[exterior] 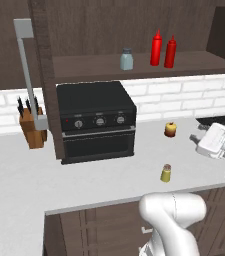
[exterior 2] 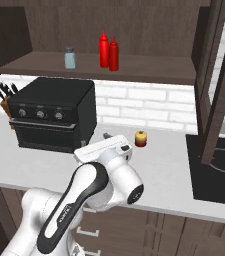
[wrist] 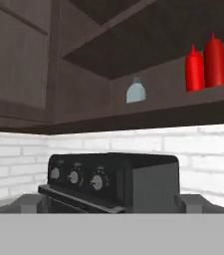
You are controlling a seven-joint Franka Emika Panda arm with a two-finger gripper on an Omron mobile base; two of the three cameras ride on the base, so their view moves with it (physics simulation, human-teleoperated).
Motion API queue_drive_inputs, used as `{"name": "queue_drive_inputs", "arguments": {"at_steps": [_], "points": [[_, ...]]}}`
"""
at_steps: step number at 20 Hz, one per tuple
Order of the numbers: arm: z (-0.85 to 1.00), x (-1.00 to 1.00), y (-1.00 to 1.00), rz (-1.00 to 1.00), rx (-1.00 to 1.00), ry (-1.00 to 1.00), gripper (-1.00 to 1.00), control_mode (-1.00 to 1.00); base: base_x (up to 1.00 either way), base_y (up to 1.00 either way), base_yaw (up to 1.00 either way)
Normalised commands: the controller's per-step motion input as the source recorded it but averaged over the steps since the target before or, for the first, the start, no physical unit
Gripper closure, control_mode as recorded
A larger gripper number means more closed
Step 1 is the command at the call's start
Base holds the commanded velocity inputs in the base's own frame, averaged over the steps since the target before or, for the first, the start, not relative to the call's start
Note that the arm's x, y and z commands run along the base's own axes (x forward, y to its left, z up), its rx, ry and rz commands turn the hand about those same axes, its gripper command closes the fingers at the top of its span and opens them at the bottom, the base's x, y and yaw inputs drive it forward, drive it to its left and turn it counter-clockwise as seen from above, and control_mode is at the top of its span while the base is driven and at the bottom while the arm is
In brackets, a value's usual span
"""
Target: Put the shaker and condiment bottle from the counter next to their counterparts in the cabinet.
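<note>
The yellow shaker [exterior: 166, 173] stands on the counter [exterior: 109, 182] near its front edge, left of and below my gripper [exterior: 196, 134]. My gripper [wrist: 111, 205] is open with nothing between its fingers and points toward the oven and the cabinet [exterior: 94, 66] shelf. On that shelf stand the pale blue-grey shaker [exterior: 127, 59] [wrist: 135, 91], the taller red bottle [exterior: 156, 48] [exterior 2: 104, 49] and, close at its right, the shorter condiment bottle [exterior: 170, 51] [exterior 2: 113, 54].
A black toaster oven [exterior: 96, 120] sits under the shelf, a knife block [exterior: 32, 127] to its left. A round yellow-and-red lump [exterior: 170, 129] lies behind the shaker. The cabinet door with its grey bar handle [exterior: 26, 65] hangs open. A cooktop [exterior 2: 219, 170] lies at the right.
</note>
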Motion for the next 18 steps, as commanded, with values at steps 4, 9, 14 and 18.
{"name": "queue_drive_inputs", "arguments": {"at_steps": [4, 9, 14, 18], "points": [[-0.70, 0.00, 0.00, 0.26, -0.16, 0.17, -1.00, -1.00, 0.00, 0.00, 0.00], [-0.44, 0.00, 0.00, 0.14, -0.21, 0.10, -1.00, -1.00, 0.00, 0.00, 0.00], [-0.22, 0.00, 0.00, 0.02, -0.13, 0.00, -1.00, -1.00, 0.00, 0.00, 0.00], [-0.06, 0.01, 0.00, -0.06, -0.05, 0.00, -1.00, -1.00, 0.00, 0.00, 0.00]]}}
